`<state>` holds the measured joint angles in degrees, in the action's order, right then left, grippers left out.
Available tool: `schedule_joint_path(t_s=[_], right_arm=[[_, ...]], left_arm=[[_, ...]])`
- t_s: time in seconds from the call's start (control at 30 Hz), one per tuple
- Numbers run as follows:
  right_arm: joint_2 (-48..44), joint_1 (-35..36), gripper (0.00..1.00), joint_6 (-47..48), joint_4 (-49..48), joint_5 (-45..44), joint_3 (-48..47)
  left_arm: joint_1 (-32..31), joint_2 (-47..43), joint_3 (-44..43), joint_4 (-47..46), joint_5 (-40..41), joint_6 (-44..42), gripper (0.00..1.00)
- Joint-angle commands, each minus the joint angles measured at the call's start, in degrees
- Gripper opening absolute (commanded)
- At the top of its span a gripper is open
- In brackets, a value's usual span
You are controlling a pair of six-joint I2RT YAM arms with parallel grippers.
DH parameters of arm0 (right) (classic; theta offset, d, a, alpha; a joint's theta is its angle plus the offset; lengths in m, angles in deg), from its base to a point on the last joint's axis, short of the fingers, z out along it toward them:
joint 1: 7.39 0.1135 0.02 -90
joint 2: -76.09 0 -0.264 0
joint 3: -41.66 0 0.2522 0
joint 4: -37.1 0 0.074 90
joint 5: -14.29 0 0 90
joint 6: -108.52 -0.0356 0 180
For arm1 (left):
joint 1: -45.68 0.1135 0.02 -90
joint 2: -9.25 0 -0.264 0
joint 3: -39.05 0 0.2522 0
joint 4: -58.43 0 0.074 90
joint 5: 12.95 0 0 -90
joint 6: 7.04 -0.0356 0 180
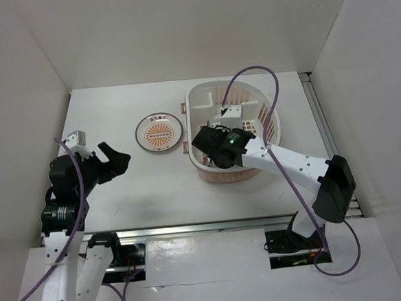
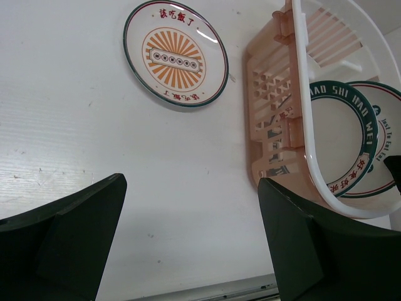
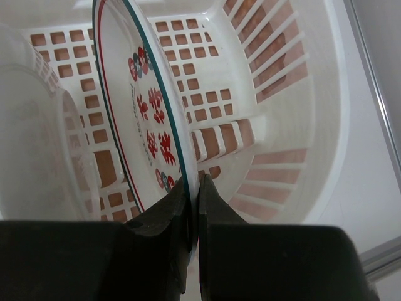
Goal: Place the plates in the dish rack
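Where right pincer [image 3: 193,188] clamps rim of red-character plate [image 3: 144,106], plate stands upright inside dish rack [image 3: 313,125]. Left pincer [image 2: 191,182], jaws wide apart, holds nothing and hovers over surface [image 1: 155,188] left of rack. Sunburst plate [image 1: 159,133] lies flat on surface beside rack. Left wrist view alone shows green-lettered plate [image 2: 341,138] upright in rack. Right wrist view alone shows grip. In top view, right arm masks the grip.
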<state>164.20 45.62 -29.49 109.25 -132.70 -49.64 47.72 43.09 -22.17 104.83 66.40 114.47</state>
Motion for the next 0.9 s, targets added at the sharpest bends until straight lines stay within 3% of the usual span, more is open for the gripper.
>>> schedule_joint_path(t_s=[0.0, 0.1, 0.37, 0.7, 0.87], right_arm=[[0.30, 1.30, 0.00, -5.42, -0.12, -3.56, -0.86], [0.30, 1.30, 0.00, -7.09, 0.58, -3.04, -0.25], [0.83, 1.83, 0.11, -9.03, 0.50, -1.99, 1.07], [3.20, 2.97, 0.11, -10.78, 1.98, -1.98, -0.24], [3.82, 4.02, 0.29, -11.41, 2.52, -1.98, -0.25]], left_arm=[[-0.29, -0.62, 0.00, -1.09, 0.20, -0.75, 1.00], [-0.81, -0.62, 0.00, -1.09, 0.20, -0.75, 1.00], [-0.81, -0.62, 0.00, -1.09, 0.20, -0.75, 1.00], [-1.34, -0.62, 0.00, -1.09, 0.20, -0.75, 1.00], [-1.34, -0.62, 0.00, -1.09, 0.20, -0.75, 1.00]])
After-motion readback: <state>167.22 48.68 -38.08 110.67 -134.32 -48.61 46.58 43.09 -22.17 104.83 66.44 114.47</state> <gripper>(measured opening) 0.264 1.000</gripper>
